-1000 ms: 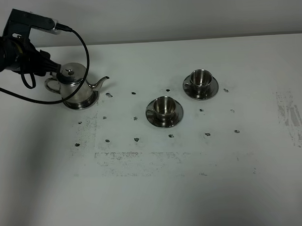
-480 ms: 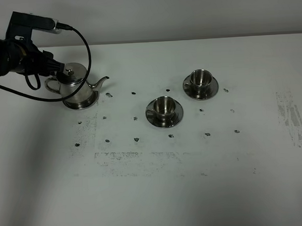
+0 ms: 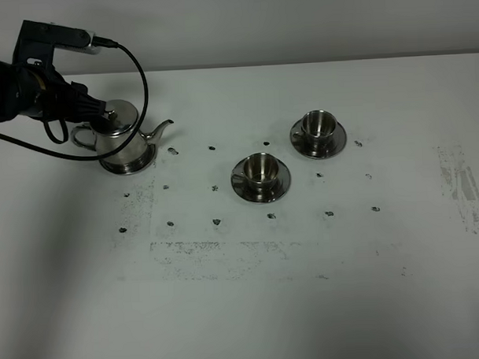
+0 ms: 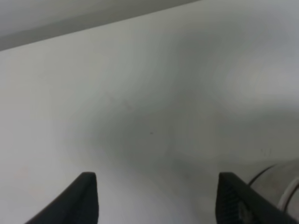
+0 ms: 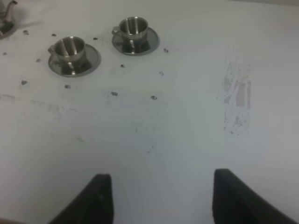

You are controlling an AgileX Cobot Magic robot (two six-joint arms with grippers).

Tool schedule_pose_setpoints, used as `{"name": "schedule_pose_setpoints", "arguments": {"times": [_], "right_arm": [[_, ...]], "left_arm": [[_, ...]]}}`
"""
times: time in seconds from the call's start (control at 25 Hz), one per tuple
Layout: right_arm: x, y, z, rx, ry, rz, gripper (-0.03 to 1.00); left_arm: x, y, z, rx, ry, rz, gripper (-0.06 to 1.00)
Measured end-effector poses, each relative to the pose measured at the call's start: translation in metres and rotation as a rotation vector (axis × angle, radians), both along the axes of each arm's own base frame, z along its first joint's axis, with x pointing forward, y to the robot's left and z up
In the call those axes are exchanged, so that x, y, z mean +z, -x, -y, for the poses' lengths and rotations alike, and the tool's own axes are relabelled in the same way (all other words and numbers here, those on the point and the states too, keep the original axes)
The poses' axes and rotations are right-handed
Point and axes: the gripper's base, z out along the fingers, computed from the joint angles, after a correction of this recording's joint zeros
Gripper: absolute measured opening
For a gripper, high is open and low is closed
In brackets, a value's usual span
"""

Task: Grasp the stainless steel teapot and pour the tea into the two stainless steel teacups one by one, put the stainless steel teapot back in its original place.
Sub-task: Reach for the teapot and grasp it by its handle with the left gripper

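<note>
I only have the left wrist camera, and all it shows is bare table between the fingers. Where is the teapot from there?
Observer: In the high view the teapot stands at the far left, and the left gripper hangs open close beside its lid and handle, not on it.
Operator: Which way does the spout point?
Observer: The spout points right, toward the nearer cup and the farther cup.
Operator: Any tea in them?
Observer: The right wrist view looks down into both, and no dark liquid shows in either.
</note>
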Motion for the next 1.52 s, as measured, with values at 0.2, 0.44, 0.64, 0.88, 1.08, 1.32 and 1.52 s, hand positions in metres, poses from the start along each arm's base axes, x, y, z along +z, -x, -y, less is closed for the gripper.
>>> {"name": "schedule_pose_setpoints", "arguments": {"times": [0.2,0.44,0.64,0.88,1.08,1.32,1.52], "right_arm": [[0.000,0.000,0.000,0.000,0.000,0.000,0.46],[0.000,0.000,0.000,0.000,0.000,0.000,0.46],[0.000,0.000,0.000,0.000,0.000,0.000,0.46],[0.000,0.000,0.000,0.000,0.000,0.000,0.46],[0.000,0.000,0.000,0.000,0.000,0.000,0.46],[0.000,0.000,0.000,0.000,0.000,0.000,0.46],[0.000,0.000,0.000,0.000,0.000,0.000,0.46]], "left_arm": [[-0.003,0.003,0.001,0.023,0.008,-0.045,0.54],[0.001,0.011,-0.002,0.063,0.001,-0.110,0.54],[0.001,0.016,-0.004,0.107,0.000,-0.173,0.54],[-0.003,0.024,-0.007,0.159,-0.008,-0.264,0.54],[-0.004,0.025,-0.006,0.168,0.004,-0.275,0.54],[-0.005,0.027,-0.005,0.170,0.015,-0.299,0.54],[-0.005,0.029,-0.006,0.172,0.009,-0.319,0.54]]}}
